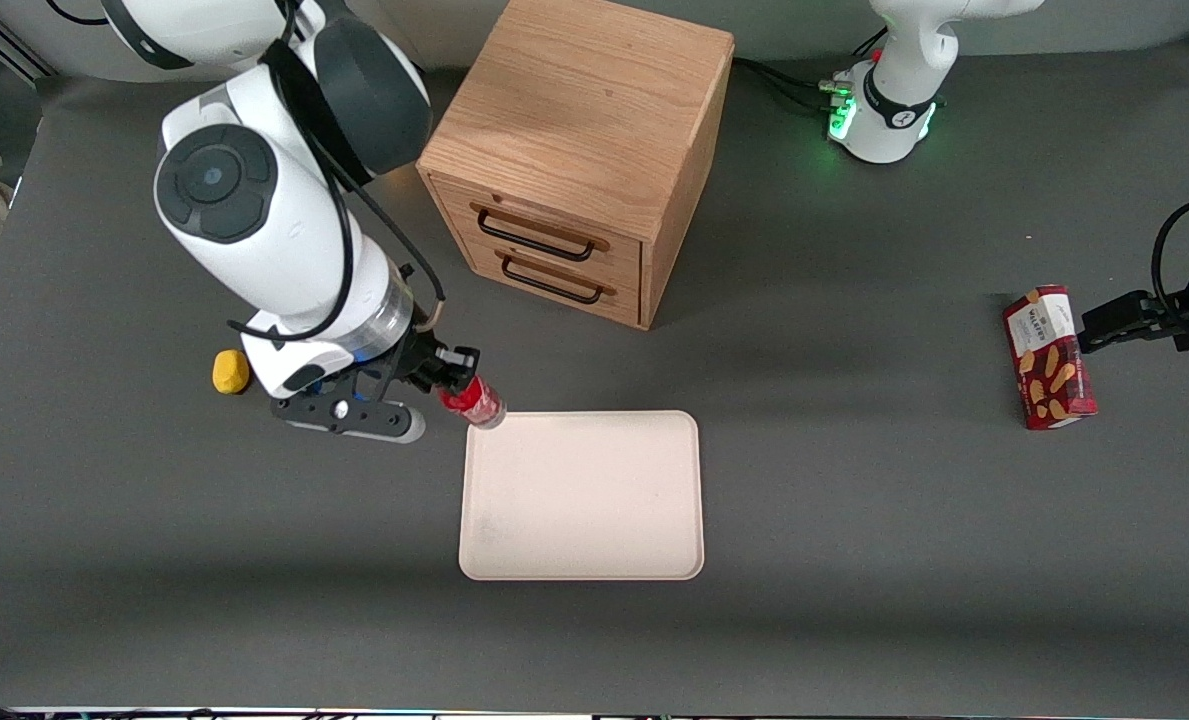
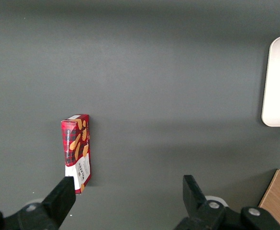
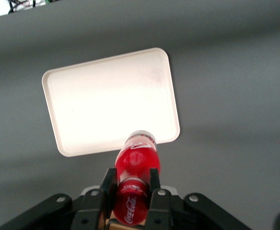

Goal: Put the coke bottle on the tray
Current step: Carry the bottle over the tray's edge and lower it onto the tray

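Note:
My right gripper point(image 1: 451, 384) is shut on the coke bottle point(image 1: 474, 401), a small red bottle with a clear base. It holds the bottle upright, base down, over the corner of the cream-beige tray point(image 1: 594, 520) that lies nearest the working arm and farthest from the front camera. In the right wrist view the gripper point(image 3: 131, 179) has its two fingers clamped on the bottle point(image 3: 137, 160) near the cap end, and the bottle's clear base hangs over the tray's rim point(image 3: 82, 152). The tray's plain surface holds nothing. A corner of the tray point(image 2: 279, 81) shows in the left wrist view.
A wooden drawer cabinet point(image 1: 579, 150) with two black handles stands farther from the front camera than the tray. A yellow lump point(image 1: 230, 371) lies beside the working arm. A red snack box point(image 1: 1049, 357) lies toward the parked arm's end of the table and shows in the left wrist view point(image 2: 77, 151).

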### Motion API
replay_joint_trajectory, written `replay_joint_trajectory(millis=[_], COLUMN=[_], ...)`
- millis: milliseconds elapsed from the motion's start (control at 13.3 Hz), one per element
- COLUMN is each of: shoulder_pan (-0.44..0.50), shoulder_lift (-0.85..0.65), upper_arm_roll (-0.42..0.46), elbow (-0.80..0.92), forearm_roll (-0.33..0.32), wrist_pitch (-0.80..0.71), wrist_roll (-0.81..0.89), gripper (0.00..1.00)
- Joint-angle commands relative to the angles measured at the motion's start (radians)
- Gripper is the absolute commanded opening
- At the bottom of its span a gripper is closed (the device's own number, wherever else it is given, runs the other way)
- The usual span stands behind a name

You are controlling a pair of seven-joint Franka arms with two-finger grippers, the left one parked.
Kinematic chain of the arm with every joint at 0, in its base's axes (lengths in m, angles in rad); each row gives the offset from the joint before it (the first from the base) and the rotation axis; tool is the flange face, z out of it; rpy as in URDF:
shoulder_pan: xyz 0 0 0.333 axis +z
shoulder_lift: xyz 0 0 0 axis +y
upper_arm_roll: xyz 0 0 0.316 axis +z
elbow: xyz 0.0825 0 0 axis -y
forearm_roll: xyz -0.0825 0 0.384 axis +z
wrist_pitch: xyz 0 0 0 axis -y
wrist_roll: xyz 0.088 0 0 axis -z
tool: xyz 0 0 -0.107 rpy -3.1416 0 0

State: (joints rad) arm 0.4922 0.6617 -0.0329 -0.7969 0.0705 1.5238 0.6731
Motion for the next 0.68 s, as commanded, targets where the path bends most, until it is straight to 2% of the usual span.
replay_joint_trajectory(millis=[0,301,603], shoulder_pan=[-0.021,-0.023,-0.023], shoulder_lift=[0.085,0.199,0.278], upper_arm_roll=[-0.013,-0.068,-0.076], elbow=[0.053,0.044,0.007], forearm_roll=[0.000,0.000,0.000], wrist_pitch=[0.087,0.225,0.315], wrist_roll=[-0.064,-0.096,-0.086], gripper=[0.00,0.00,0.00])
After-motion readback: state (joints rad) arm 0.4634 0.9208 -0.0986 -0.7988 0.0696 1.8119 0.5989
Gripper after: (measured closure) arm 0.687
